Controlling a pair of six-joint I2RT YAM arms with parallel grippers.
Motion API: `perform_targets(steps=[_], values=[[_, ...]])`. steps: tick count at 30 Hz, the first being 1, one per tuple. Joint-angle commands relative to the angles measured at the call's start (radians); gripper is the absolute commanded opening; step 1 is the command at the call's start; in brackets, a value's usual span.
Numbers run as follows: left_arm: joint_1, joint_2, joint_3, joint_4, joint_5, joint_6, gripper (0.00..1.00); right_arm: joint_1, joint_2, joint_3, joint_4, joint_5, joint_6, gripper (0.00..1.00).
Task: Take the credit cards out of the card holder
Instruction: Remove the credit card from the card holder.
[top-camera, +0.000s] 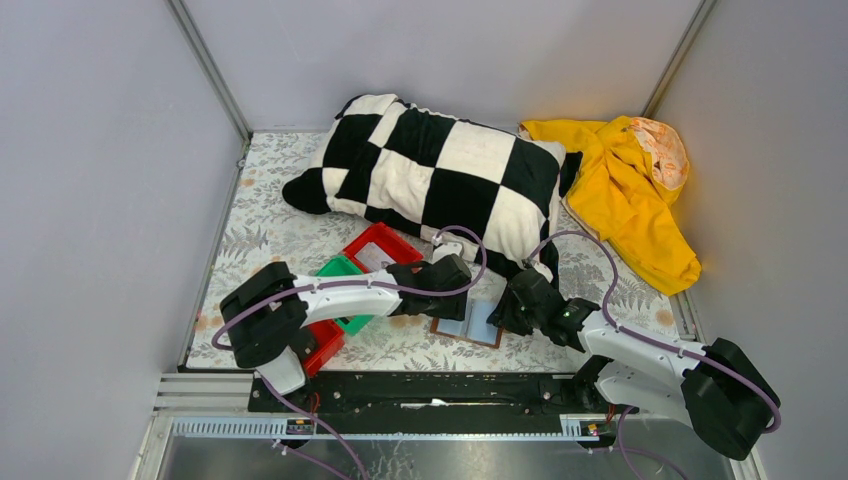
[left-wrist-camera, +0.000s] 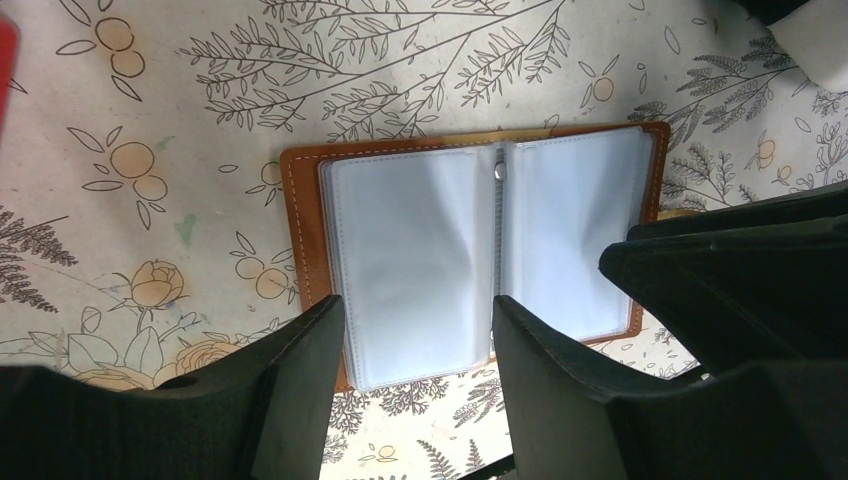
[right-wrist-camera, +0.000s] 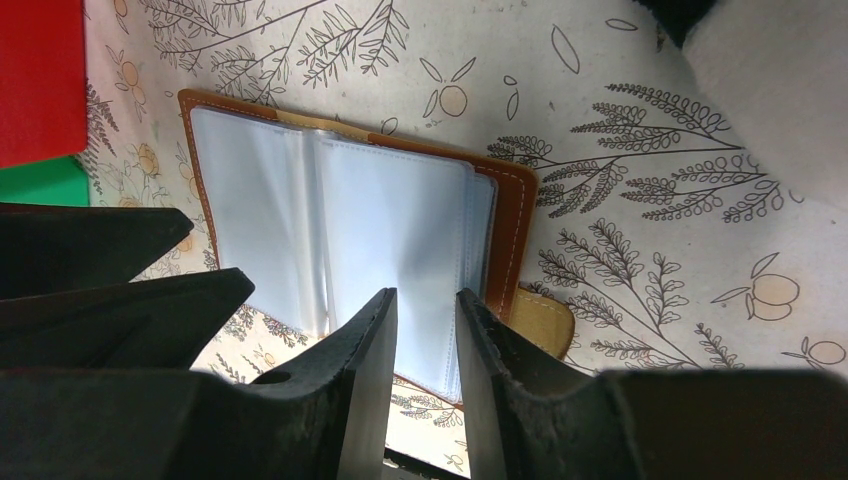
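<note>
The card holder (top-camera: 468, 322) lies open and flat on the floral tablecloth, brown cover down, with pale shiny sleeves facing up (left-wrist-camera: 430, 250) (right-wrist-camera: 340, 220). No credit cards show in the sleeves; they are out of view. My left gripper (left-wrist-camera: 418, 305) hangs open just above the holder's left page, fingers wide apart with nothing between them. My right gripper (right-wrist-camera: 426, 295) hovers over the right page with a narrow gap between its fingers, and nothing is pinched in it. In the top view the left gripper (top-camera: 450, 285) and the right gripper (top-camera: 508, 308) flank the holder closely.
A red bin (top-camera: 378, 250) and a green bin (top-camera: 340, 268) stand just left of the holder, and another red bin (top-camera: 325, 345) sits under the left arm. A black-and-white checkered pillow (top-camera: 440, 175) and a yellow cloth (top-camera: 625, 190) fill the back.
</note>
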Motion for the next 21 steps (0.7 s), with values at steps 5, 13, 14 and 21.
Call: perform_targets(steps=[5, 13, 14, 21], values=[[-0.010, 0.020, 0.042, 0.035, 0.030, 0.005, 0.59, 0.008, 0.008, -0.012, -0.049, 0.028, -0.001, 0.36], [-0.010, 0.041, 0.045, 0.033, 0.041, 0.004, 0.60, 0.008, 0.008, -0.013, -0.047, 0.028, -0.001, 0.36], [-0.010, 0.041, 0.045, 0.032, 0.042, 0.003, 0.60, 0.008, 0.009, -0.014, -0.047, 0.028, -0.001, 0.36], [-0.010, 0.044, 0.050, 0.024, 0.035, 0.002, 0.61, 0.008, 0.008, -0.014, -0.045, 0.028, -0.001, 0.36]])
